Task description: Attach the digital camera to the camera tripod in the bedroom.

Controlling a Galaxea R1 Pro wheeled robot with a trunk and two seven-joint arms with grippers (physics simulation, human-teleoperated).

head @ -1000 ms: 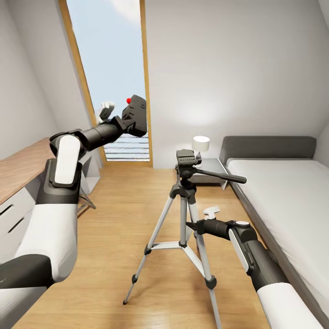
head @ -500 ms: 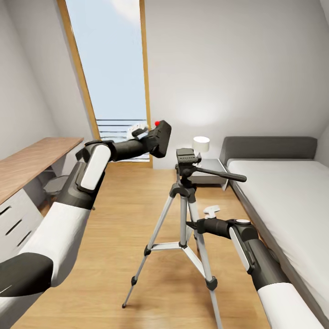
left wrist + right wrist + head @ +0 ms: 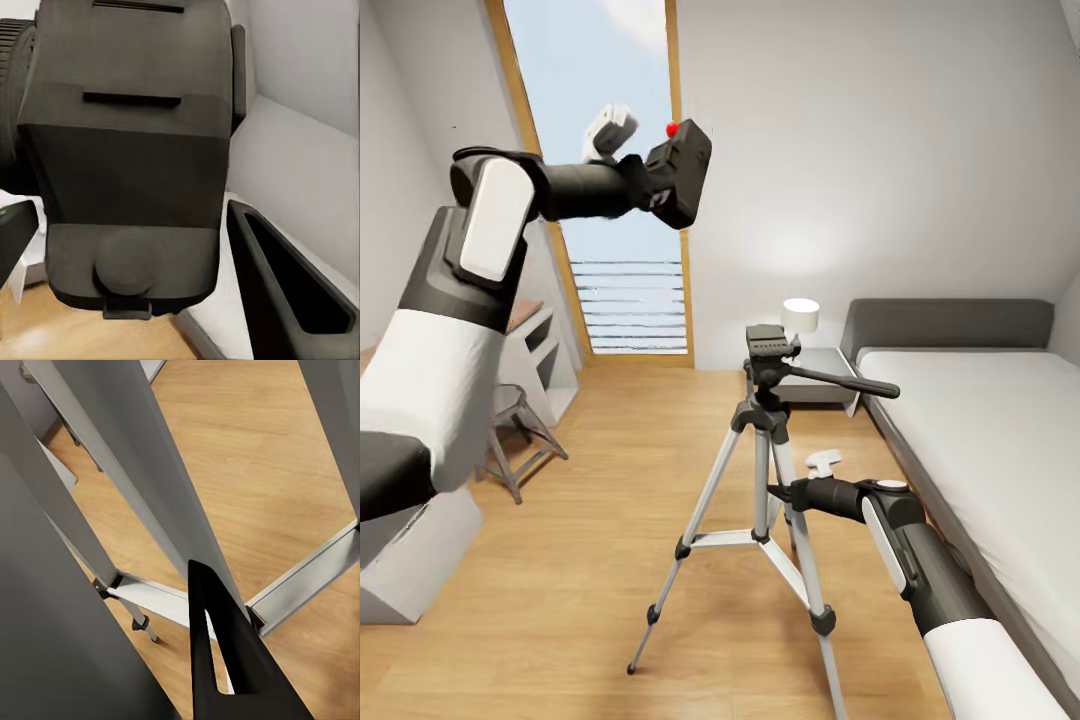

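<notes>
The left claw holds the camera high up, well above the tripod on the floor; it is not on yet; I cannot tell if the right claw, by a tripod leg, is wide or closed.

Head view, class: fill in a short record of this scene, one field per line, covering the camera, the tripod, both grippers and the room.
camera: black camera with a red button, held high in front of the window
left gripper: left gripper shut on the camera
tripod: tripod stands on the wood floor, head bare
right gripper: right gripper at a tripod leg; grip unclear
bed: bed right of the tripod
lamp: white lamp behind the tripod
</notes>
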